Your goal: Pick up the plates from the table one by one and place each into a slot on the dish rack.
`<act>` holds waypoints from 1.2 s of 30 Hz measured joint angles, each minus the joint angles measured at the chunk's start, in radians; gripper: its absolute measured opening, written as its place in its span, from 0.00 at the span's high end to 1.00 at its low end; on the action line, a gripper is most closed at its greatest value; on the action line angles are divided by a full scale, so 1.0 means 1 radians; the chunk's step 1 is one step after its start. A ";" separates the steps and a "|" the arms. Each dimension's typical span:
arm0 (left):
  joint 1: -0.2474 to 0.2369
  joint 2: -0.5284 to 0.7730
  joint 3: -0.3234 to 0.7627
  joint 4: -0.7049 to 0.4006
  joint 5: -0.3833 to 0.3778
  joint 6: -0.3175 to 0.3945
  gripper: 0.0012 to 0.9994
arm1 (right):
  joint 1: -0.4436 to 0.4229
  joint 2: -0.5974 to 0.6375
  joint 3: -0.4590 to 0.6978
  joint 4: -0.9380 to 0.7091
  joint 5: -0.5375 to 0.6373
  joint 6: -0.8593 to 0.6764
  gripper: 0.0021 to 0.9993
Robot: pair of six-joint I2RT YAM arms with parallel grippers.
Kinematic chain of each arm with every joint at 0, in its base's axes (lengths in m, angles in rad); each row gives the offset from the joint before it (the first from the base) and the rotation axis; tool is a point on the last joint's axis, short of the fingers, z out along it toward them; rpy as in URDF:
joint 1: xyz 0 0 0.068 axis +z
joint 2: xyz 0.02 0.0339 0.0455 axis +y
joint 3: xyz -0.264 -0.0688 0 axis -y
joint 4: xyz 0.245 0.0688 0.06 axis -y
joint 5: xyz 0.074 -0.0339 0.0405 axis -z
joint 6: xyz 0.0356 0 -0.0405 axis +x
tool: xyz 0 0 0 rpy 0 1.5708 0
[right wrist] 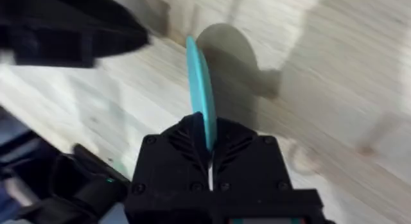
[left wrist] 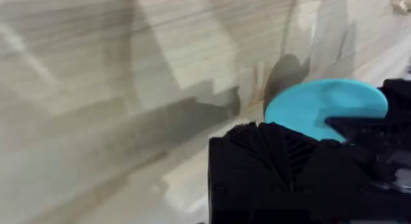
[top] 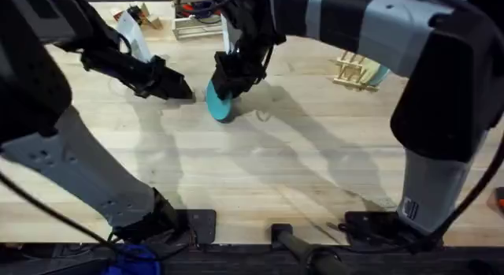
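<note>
Currently gripping turquoise plate [top: 220, 102] on edge with right gripper [top: 228, 79] clamped on its rim, upright above table [top: 276, 165] centre, left gripper [top: 175, 87] just beside, finger state unclear, dish rack [top: 356, 70] well apart.

Your two arms are mostly black, with pale grey shells over the long links. The right arm [top: 429, 109] has a broad grey sleeve near its base and a grey band further along; the left arm [top: 71, 165] has a grey lower link. Thin black cables loop beside both. Your right gripper [right wrist: 210, 161] has black fingers with ribbed inner faces and small round screws on its block.
</note>
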 joint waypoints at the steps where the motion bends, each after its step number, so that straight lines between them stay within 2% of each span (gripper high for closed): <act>1: 0.000 -0.022 0.000 -0.005 -0.015 0.000 0.96 | 0.001 -0.001 0.010 -0.021 0.019 -0.017 0.97; 6: 0.000 -0.153 0.000 -0.030 -0.081 -0.002 0.96 | 0.002 -0.001 0.071 -0.139 0.126 -0.086 0.97; 12: -0.001 -0.314 0.000 -0.067 -0.156 -0.013 0.96 | 0.001 -0.001 0.141 -0.285 0.313 -0.139 0.97; 13: -0.012 -0.397 0.000 -0.085 -0.203 -0.031 0.96 | 0.001 -0.001 0.157 -0.338 0.402 -0.154 0.97; 17: -0.059 -0.524 0.000 -0.111 -0.274 -0.062 0.96 | 0.001 -0.017 0.158 -0.393 0.494 -0.174 0.97; 23: -0.147 -0.701 0.000 -0.160 -0.371 -0.110 0.96 | -0.001 -0.117 0.158 -0.440 0.557 -0.194 0.97; 28: -0.166 -0.798 0.000 -0.184 -0.412 -0.150 0.95 | -0.001 -0.214 0.158 -0.491 0.596 -0.201 0.97; 29: -0.166 -0.812 0.000 -0.188 -0.417 -0.156 0.93 | -0.001 -0.229 0.158 -0.504 0.608 -0.201 0.97; 32: -0.166 -0.849 0.000 -0.200 -0.423 -0.169 0.76 | -0.001 -0.275 0.158 -0.539 0.646 -0.202 0.97; 33: -0.166 -0.861 0.000 -0.203 -0.426 -0.170 0.65 | -0.001 -0.292 0.158 -0.548 0.659 -0.202 0.97; 36: -0.166 -0.888 0.000 -0.218 -0.426 -0.173 0.20 | -0.001 -0.334 0.158 -0.568 0.679 -0.202 0.97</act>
